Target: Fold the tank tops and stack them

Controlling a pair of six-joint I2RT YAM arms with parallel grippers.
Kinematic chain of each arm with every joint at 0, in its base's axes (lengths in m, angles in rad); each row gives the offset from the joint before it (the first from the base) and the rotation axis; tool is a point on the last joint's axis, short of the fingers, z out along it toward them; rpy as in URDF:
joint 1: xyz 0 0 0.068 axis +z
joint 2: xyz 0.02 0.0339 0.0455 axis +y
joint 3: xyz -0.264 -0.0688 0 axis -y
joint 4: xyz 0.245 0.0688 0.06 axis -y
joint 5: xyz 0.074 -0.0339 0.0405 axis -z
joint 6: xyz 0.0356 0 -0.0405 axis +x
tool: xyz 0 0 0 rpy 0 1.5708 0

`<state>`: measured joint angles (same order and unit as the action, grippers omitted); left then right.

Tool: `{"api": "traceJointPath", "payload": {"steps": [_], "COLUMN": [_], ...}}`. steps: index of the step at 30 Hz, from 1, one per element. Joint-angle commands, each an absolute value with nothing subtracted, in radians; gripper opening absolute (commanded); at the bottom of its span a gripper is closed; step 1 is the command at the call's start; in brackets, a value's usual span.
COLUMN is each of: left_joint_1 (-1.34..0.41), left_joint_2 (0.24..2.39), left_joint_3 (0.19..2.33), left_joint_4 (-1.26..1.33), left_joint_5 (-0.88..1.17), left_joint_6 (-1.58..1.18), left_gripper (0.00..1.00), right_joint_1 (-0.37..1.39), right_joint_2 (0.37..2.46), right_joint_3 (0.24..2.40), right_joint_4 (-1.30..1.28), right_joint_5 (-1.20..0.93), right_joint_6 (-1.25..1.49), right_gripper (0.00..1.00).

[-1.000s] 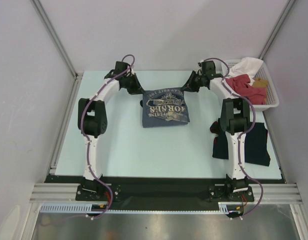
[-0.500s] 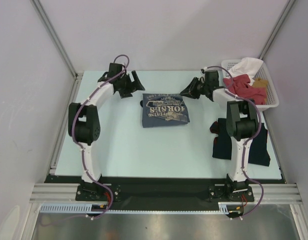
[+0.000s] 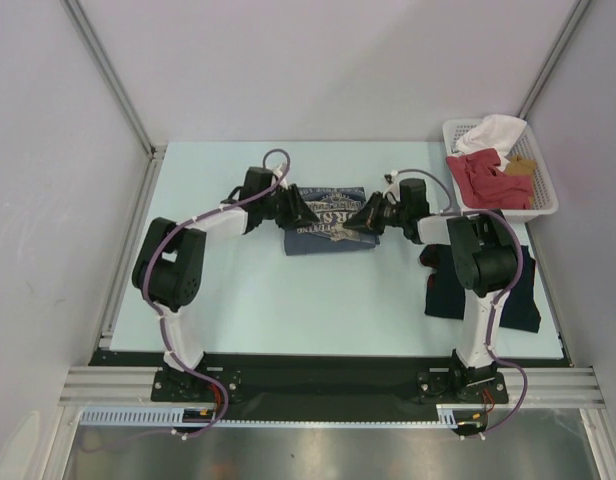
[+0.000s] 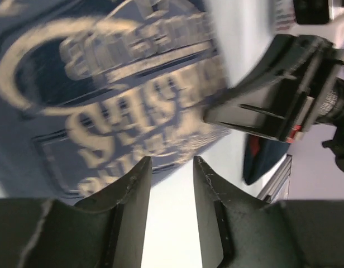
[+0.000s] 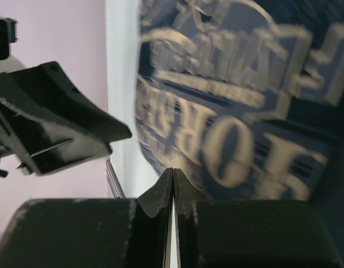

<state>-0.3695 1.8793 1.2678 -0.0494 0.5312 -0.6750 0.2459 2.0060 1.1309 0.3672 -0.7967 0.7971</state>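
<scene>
The slate-blue tank top (image 3: pixel 328 232) with white lettering lies folded flat mid-table. My left gripper (image 3: pixel 306 213) hangs low over its left side. In the left wrist view that gripper (image 4: pixel 172 164) stands partly open with only bare table between its fingers, the printed cloth (image 4: pixel 105 84) just ahead. My right gripper (image 3: pixel 360 218) is over the top's right side. In the right wrist view it (image 5: pixel 173 173) is shut with nothing in it, just above the lettering (image 5: pixel 233 100). The dark navy tank top (image 3: pixel 518 290) lies at the right, partly under the right arm.
A white basket (image 3: pixel 533 212) at the back right holds a red garment (image 3: pixel 483 172) and a white garment (image 3: pixel 496 132). The two grippers face each other closely across the folded top. White walls stand on three sides.
Both grippers have left the top's far corners, swung outward, then come down and inward over its two sides. The left gripper's jaws, shut a second ago, now stand apart.
</scene>
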Motion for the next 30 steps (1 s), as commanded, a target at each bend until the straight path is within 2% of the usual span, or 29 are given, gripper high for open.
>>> {"api": "traceJointPath", "payload": {"steps": [1,7,10,15,17,20,25,30], "left_joint_1": [-0.341,-0.322,-0.322,-0.321,-0.322,-0.322,-0.337,-0.337], "left_joint_2": [1.933,2.046,2.008,1.853,1.826,1.805,1.9,2.089], "left_joint_3": [1.159,1.144,1.129,1.132,1.156,1.224,1.402,1.477], "left_joint_4": [0.122,0.143,0.114,-0.026,-0.05,-0.078,-0.069,0.043], "left_joint_5": [0.574,0.558,0.529,0.416,0.41,0.439,0.488,0.569], "left_joint_6": [-0.739,-0.752,-0.726,-0.657,-0.644,-0.652,-0.709,-0.805], "left_gripper": [0.4,0.35,0.35,0.43,0.48,0.5,0.5,0.48], "right_joint_1": [0.224,0.204,0.189,0.181,0.181,0.189,0.221,0.252], "right_joint_2": [2.036,2.106,2.074,1.979,1.971,1.988,2.049,2.23], "right_joint_3": [1.042,1.031,1.038,1.101,1.133,1.196,1.324,1.426], "right_joint_4": [0.521,0.453,0.407,0.278,0.276,0.302,0.324,0.4], "right_joint_5": [-0.836,-0.811,-0.81,-0.764,-0.778,-0.819,-0.819,-0.828], "right_joint_6": [0.835,0.802,0.787,0.71,0.729,0.781,0.825,0.937], "right_gripper": [0.06,0.05,0.06,0.14,0.15,0.14,0.15,0.13]}}
